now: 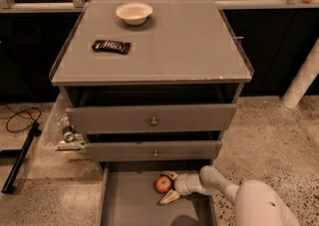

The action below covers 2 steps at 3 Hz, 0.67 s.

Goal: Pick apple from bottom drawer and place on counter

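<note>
You've got the apple [162, 184] in the bottom drawer [129, 202], near its back edge, midway across. The gripper [166, 187] reaches in from the right, fingers [170, 197] spread either side of the apple. On the counter [179, 46]: bowl [134, 12] by the back edge, wrapped bar [111, 46] by the left edge.

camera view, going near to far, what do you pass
bottom drawer holding the apple, open claw straddling it → lower knobbed drawer → upper knobbed drawer → counter → dark wrapper → white bowl

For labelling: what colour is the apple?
Red, camera view; the open gripper flanks the apple in the bottom drawer.
</note>
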Tool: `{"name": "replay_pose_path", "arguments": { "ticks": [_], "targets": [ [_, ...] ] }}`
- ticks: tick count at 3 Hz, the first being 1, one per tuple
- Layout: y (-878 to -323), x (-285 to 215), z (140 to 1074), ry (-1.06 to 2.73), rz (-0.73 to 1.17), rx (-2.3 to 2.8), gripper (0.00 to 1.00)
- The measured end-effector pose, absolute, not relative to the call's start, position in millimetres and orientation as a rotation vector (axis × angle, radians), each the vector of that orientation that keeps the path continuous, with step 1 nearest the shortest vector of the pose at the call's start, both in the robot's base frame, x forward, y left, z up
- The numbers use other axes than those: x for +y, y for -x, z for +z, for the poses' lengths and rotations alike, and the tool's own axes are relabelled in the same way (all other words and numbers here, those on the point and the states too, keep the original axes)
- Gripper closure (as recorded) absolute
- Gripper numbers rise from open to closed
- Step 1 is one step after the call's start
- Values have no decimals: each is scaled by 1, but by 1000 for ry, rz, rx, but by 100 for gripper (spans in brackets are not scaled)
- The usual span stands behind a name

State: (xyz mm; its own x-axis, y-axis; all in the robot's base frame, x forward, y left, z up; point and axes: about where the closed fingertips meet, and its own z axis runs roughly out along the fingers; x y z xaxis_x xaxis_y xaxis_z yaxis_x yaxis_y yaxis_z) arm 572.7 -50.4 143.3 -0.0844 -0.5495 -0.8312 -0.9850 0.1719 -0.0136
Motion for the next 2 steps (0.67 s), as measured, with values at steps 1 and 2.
{"name": "replay_pose_path", "arguments": {
  "ticks": [1, 2],
  "targets": [
    [-573, -50, 143, 1466, 768, 1731, 41],
    [-573, -50, 143, 1466, 768, 1731, 66]
  ]
}}
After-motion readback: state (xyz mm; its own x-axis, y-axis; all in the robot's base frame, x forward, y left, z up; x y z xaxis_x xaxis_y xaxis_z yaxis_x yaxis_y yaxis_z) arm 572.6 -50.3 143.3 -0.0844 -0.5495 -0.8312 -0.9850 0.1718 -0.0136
